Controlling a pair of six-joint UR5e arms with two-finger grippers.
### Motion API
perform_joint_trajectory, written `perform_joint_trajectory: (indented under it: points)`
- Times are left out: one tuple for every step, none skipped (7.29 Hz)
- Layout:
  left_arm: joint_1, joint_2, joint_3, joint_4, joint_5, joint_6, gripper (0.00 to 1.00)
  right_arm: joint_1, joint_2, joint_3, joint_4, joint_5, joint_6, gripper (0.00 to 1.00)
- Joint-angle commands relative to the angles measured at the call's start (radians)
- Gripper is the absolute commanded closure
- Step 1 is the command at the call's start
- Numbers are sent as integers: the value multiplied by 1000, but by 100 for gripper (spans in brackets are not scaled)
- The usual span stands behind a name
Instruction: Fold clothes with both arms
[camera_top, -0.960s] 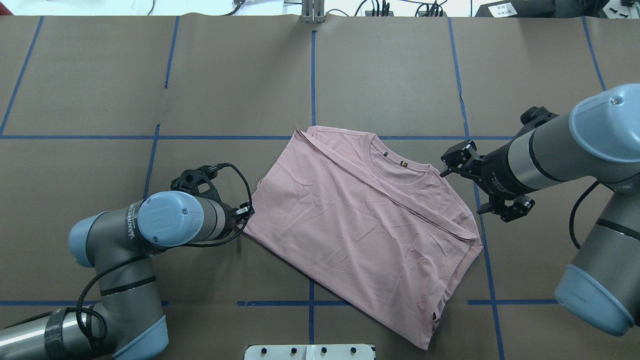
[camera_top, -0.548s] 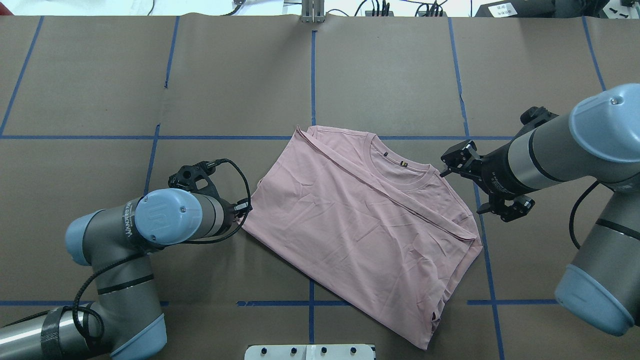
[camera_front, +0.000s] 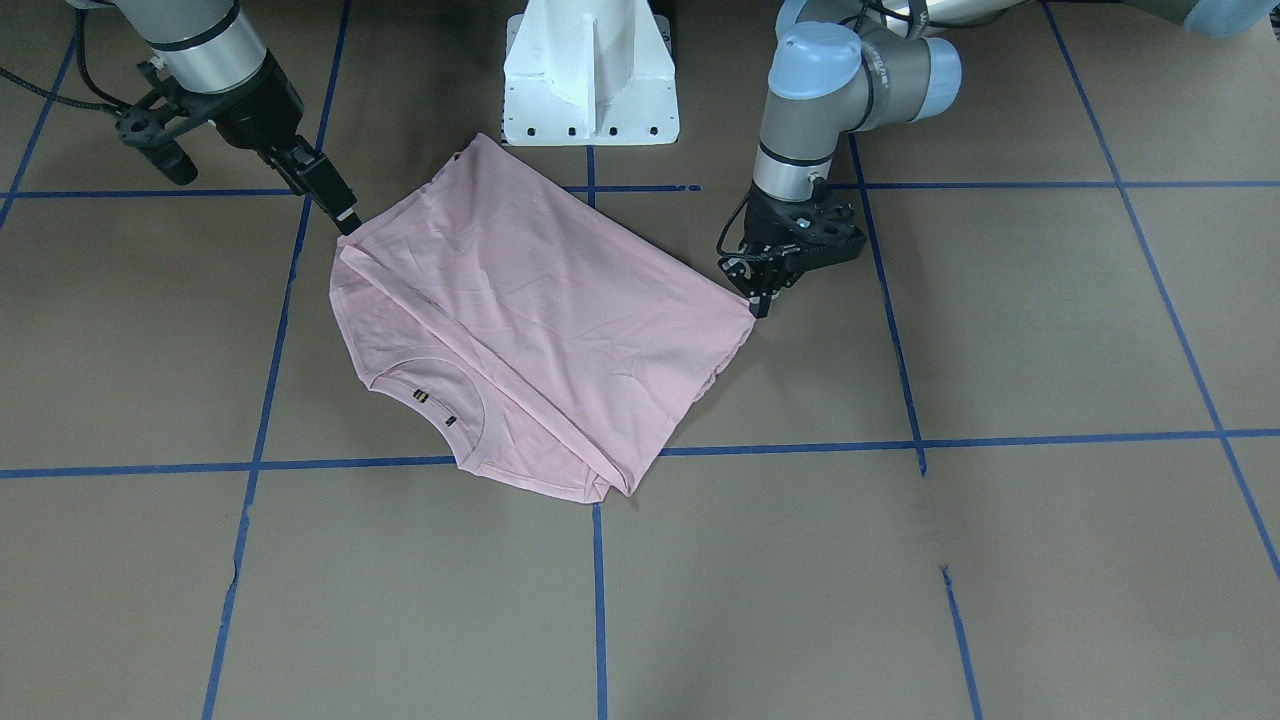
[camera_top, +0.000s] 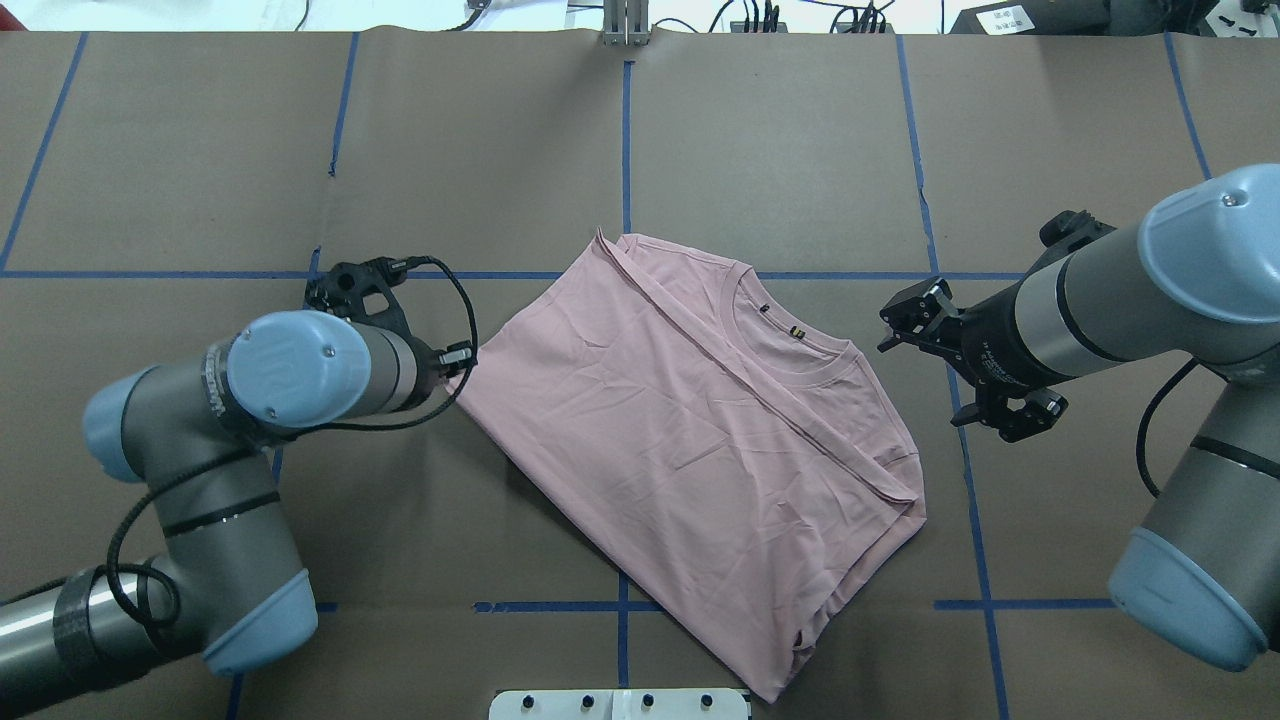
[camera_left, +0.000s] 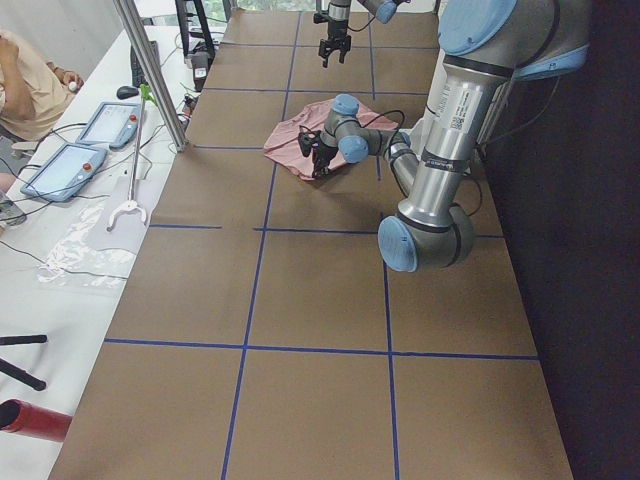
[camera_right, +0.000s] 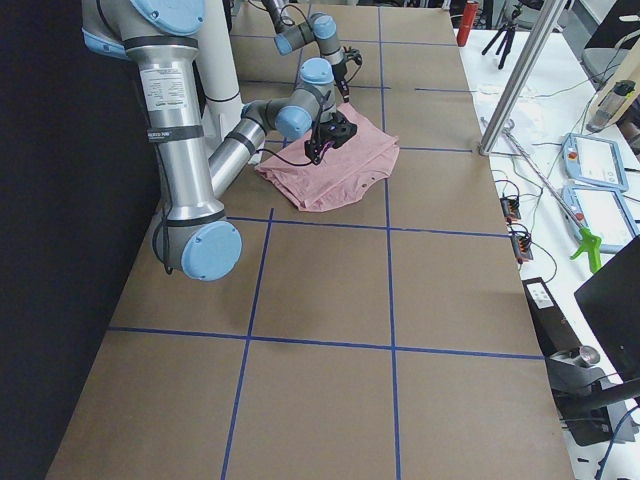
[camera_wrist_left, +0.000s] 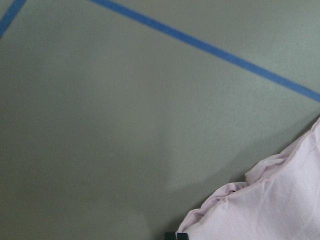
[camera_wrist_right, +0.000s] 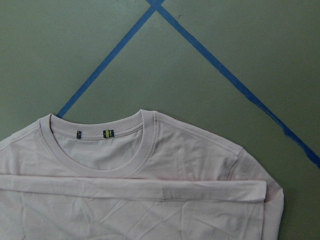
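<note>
**T-shirt**: pale pink knit, soft and lightly creased. It is folded lengthwise into a long slanted rectangle with the plain side up, and a straight fold edge runs beside the neck. It lies flat at the middle of the counter.

**Collar**: ribbed and round, with two small tags inside.

**Counter:** matt brown paper marked with blue tape lines. A white pedestal stands at its edge.

**Left claw**: black, pointing down, with its fingers pinched together on the hem-end corner of the T-shirt. The cloth bunches at one fingertip.

**Right claw**: black and angled low. Its fingers are spread wide open with nothing between them, and the tip sits just beside the shoulder edge.
</note>
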Motion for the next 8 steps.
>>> perform_joint_trajectory:
  points:
    - [-130, -119, 144, -16, -2, 151, 100, -6, 8, -8, 1, -25, 3, 0]
    - [-177, -205, 300, -86, 0, 177, 100, -17, 28, -20, 9, -33, 3, 0]
    - [-233, -283, 461, -218, -2, 249, 100, -20, 55, -22, 7, -48, 10, 0]
    - [-263, -359, 619, -283, 0, 272, 100, -24, 60, -20, 7, -50, 10, 0]
    - [-284, -411, 735, -376, 0, 282, 100, -37, 80, -25, 7, -50, 10, 0]
    - [-294, -416, 760, -413, 0, 282, 100, -50, 106, -39, 6, -48, 8, 0]
    - [-294, -413, 760, -415, -3, 279, 100, -57, 111, -43, 6, -48, 8, 0]
    - [-294, -398, 751, -415, -5, 280, 68, -69, 133, -48, 6, -50, 8, 0]
